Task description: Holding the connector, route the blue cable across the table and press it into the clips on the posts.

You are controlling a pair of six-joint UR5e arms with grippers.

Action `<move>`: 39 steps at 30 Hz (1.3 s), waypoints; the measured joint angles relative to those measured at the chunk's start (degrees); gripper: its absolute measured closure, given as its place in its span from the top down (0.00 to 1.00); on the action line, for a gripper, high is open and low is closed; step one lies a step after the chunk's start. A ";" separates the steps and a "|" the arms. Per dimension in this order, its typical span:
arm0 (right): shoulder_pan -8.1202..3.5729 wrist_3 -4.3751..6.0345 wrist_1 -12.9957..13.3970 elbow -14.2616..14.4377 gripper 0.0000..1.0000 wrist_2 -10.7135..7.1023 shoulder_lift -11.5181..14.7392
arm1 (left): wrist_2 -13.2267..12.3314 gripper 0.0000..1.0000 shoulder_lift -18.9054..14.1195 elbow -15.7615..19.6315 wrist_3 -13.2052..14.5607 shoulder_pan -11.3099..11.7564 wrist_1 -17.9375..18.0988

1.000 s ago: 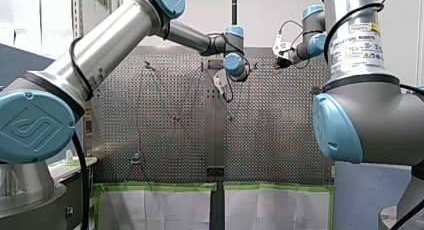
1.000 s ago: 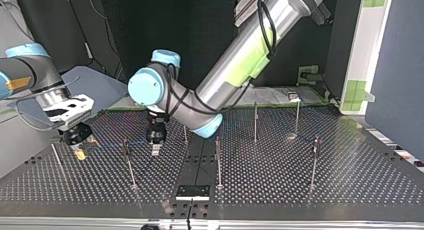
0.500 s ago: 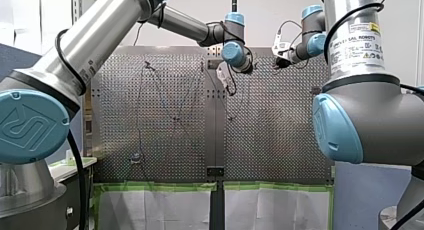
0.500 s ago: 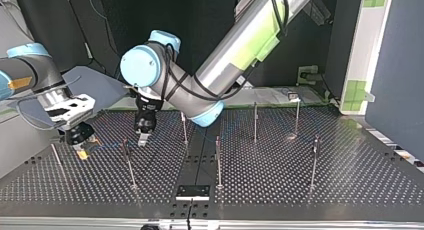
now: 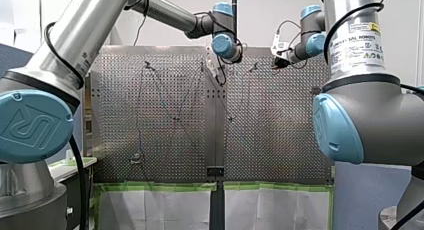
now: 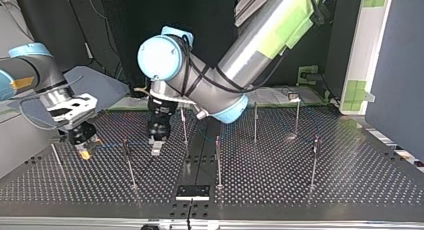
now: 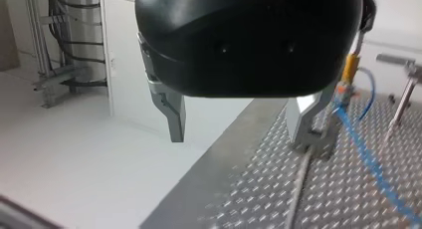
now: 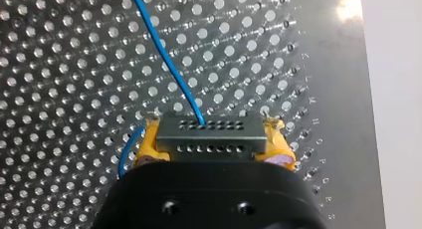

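My right gripper (image 8: 212, 144) is clamped on the connector (image 8: 209, 132). Its yellow pads (image 8: 149, 147) press on both ends of the grey block. The blue cable (image 8: 164, 55) leaves the block and runs away over the perforated table (image 8: 59, 89).

In the top view I take the post (image 6: 129, 165) that stands between the two grippers as the reference. The right gripper holds the connector low on one side of this post, near it, and the cable goes from there as a thin blue line toward the top of the post. My left gripper (image 6: 156, 150) hangs on the other side of the post, just beside it and above the table. In the left wrist view its metal fingers (image 7: 174, 122) are spread apart and nothing is between them. The cable passes beside one finger, not inside the gap. I cannot tell whether the cable sits in the clip of this post, because the line is too thin there.

I judge that the step in hand is to seat the cable at this post. To do it well, the right gripper should hold the cable lightly taut and level with the clip, without any jerk on the connector. The left gripper should come over the cable close beside the post and press straight down, so that the post does not bend sideways.
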State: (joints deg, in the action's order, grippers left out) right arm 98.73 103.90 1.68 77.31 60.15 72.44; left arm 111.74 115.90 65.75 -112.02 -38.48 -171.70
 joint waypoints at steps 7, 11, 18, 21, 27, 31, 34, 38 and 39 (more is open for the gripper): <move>0.42 -0.08 -0.02 0.00 0.00 -0.02 0.02 | 2.74 1.00 -3.61 3.61 1.87 0.18 3.48; 0.68 -0.17 -0.05 0.04 0.00 -0.03 0.02 | 4.06 1.00 -5.68 5.66 1.93 -0.04 5.53; 0.95 -0.31 -0.09 0.08 0.00 -0.03 0.01 | 7.14 1.00 -8.92 8.93 1.39 -0.20 8.80; 0.97 -0.33 -0.09 0.08 0.00 -0.02 -0.01 | 8.60 1.00 -9.52 10.40 1.41 -0.34 10.28; 0.98 -0.35 -0.09 0.09 0.00 -0.03 -0.04 | 10.89 1.00 -7.62 13.38 0.48 -0.77 13.23; 0.99 -0.35 -0.09 0.09 0.00 -0.03 -0.05 | 11.13 1.00 -7.04 15.30 -0.04 -0.99 15.16; 0.99 -0.35 -0.09 0.09 0.00 -0.02 -0.05 | 11.18 1.00 -6.96 16.72 -0.40 -1.22 16.58; 0.98 -0.35 -0.09 0.09 0.00 -0.01 -0.08 | 11.38 1.00 -6.95 18.74 -1.25 -1.55 18.60; 0.99 -0.35 -0.09 0.09 0.00 -0.01 -0.08 | 11.35 1.00 -6.94 19.22 -1.44 -1.62 19.09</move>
State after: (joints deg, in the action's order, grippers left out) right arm 99.71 103.55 1.59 77.40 60.14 72.36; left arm 123.09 108.96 84.97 -113.46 -40.10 -152.60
